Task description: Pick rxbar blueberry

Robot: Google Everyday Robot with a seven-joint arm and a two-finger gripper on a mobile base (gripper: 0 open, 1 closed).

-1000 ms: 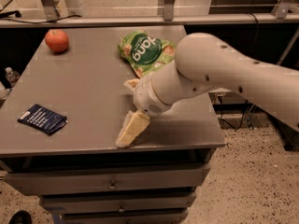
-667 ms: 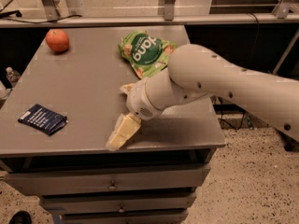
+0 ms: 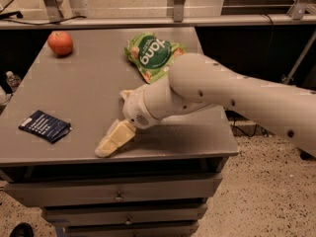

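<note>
Tracking the last second, we saw the gripper (image 3: 114, 139) slide left along the front edge of the bench (image 3: 89, 88) — nearer the rxbar blueberry (image 3: 44, 126), which lay flat by the front-left corner, untouched. An approach, we judged; the gripper was open.

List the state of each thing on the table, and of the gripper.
rxbar blueberry: lying flat near the front left edge of the table, not gripped.
gripper: low over the table's front edge, right of and apart from the rxbar blueberry.
green snack bag: lying flat at the back, partly behind the arm.
apple: resting at the back left.
drawers: shut.
</note>
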